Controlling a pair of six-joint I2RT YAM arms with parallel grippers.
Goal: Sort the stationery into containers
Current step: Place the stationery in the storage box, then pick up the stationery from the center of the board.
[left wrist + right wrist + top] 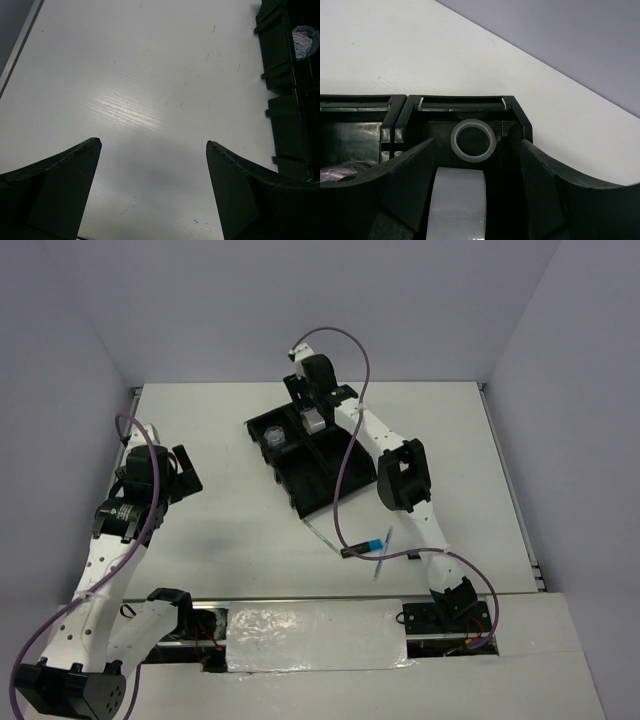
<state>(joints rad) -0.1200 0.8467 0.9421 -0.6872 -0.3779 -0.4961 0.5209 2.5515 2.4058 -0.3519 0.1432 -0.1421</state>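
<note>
Right gripper (476, 147) jaws stand wider than the grey-silver tape roll (457, 205) between them, inside a black plastic compartment tray (519, 115) beside a clear tape roll (455, 141). Pulling back could snag that roll out. Left gripper (153, 141) wide, empty.

The left jaws stand wide apart over the white table (150, 75), black tray (282, 117) at right

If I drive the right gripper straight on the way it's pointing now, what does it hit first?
Probably the silver tape roll sitting between its fingers in the tray compartment; just beyond stands a clear tape roll. Depth is hard to judge.
</note>
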